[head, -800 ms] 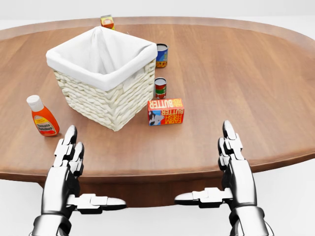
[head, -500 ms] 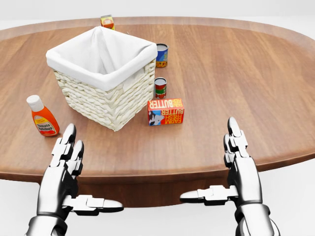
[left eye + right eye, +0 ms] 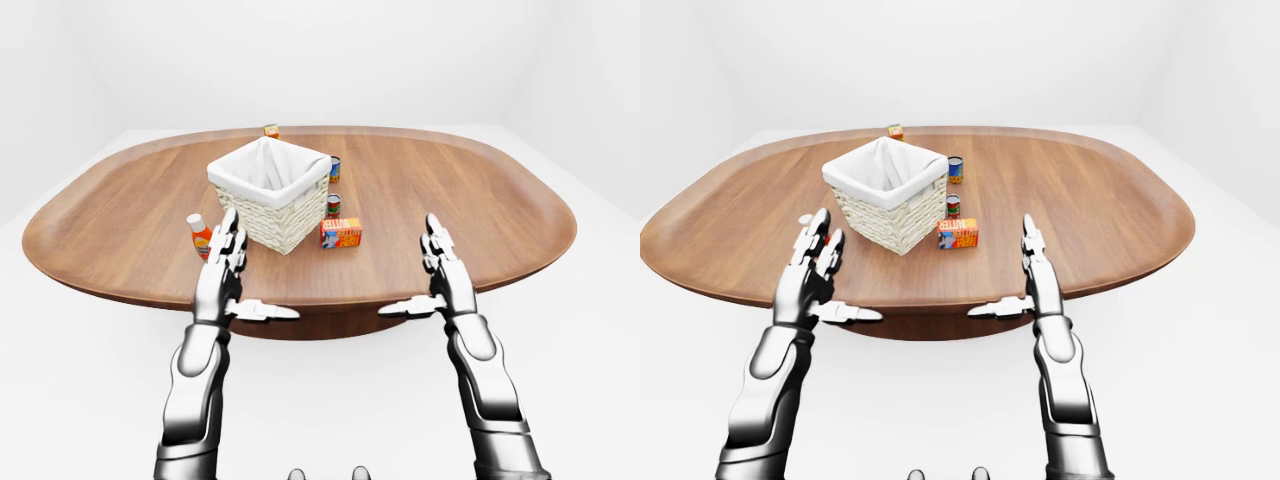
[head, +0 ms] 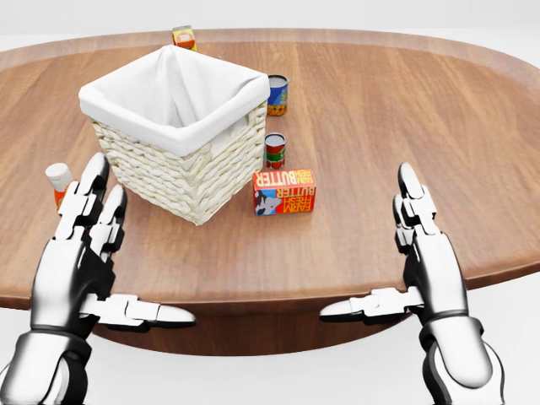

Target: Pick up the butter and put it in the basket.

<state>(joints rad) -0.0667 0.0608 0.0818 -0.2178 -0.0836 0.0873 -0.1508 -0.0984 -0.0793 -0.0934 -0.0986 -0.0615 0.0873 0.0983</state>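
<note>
The butter [image 4: 284,191] is a small orange and red box lying on the wooden table [image 4: 396,110], just right of the basket. The basket [image 4: 179,126] is white wicker with a white cloth liner, left of centre in the head view. My left hand [image 4: 89,253] is open and empty, low at the left, below the basket. My right hand [image 4: 422,253] is open and empty, low at the right, to the right of and below the butter. Both hands hover at the table's near edge, thumbs pointing inward.
A ketchup bottle [image 4: 57,181] stands left of the basket, partly hidden by my left fingers. Two small cans [image 4: 275,150] [image 4: 277,94] stand right of the basket above the butter. A small orange carton [image 4: 183,35] sits near the top edge.
</note>
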